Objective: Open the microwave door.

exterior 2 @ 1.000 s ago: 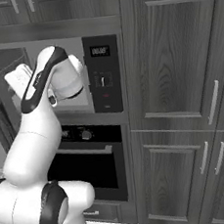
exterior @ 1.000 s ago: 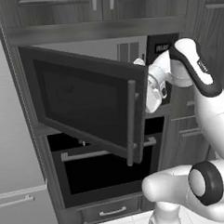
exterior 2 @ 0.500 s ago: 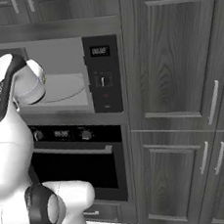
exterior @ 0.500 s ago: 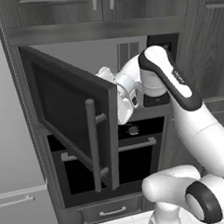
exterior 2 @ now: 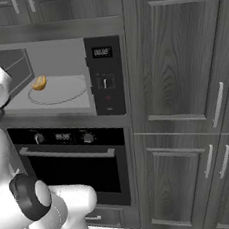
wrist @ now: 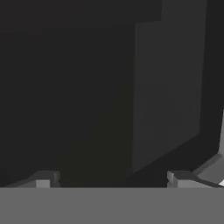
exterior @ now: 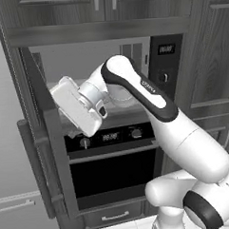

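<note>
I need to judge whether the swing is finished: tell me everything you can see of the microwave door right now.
The microwave door stands swung wide open to the left, seen nearly edge-on from the left base view: a dark grey-black panel hanging in front of the oven's left side, its slim vertical bar handle facing outward. The pale cavity behind it is fully exposed. The gripper, jaws open, points at a dark surface from close by, holding nothing. Whether it touches the door cannot be told.

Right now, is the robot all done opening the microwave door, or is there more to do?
It looks nearly done. The microwave door is swung far out, edge-on in the left base view, so the microwave shows its pale inside, its round plate and a small orange food item. The claw is open, close to the dark door panel, gripping nothing. What's left: probably just pulling the arm away.
</note>
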{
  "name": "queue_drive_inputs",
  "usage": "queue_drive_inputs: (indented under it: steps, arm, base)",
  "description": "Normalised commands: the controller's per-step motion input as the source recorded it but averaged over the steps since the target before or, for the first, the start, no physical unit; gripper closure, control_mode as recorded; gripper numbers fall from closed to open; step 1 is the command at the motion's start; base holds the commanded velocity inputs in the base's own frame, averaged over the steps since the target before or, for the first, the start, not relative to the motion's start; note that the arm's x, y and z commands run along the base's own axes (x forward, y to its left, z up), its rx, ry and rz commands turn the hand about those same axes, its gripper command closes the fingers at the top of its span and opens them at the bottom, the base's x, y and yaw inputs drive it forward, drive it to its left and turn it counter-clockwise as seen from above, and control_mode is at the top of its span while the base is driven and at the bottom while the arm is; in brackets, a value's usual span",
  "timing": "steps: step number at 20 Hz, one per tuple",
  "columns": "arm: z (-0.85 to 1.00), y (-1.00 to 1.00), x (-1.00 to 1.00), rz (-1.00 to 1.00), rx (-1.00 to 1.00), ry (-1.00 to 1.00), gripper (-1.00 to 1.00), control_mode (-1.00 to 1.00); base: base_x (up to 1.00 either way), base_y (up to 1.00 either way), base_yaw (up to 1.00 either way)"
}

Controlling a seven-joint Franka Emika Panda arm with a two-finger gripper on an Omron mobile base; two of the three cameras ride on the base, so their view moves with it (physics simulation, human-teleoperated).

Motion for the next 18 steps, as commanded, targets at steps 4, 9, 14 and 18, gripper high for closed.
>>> queue_drive_inputs:
  steps: [4,9,14,18]
  arm:
    - [-0.11,0.46,0.10,-0.12,-0.08,-0.06,-1.00,-1.00]
    - [0.00,0.00,0.00,0.00,0.00,0.00,-1.00,-1.00]
    - [-0.07,0.18,-0.06,0.01,-0.06,-0.15,-1.00,-1.00]
    - [-0.48,1.00,-0.24,0.00,-0.45,-0.67,-1.00,-1.00]
  base:
    - [0.00,0.00,0.00]
    - [0.00,0.00,0.00]
    - [0.00,0.00,0.00]
    - [0.00,0.00,0.00]
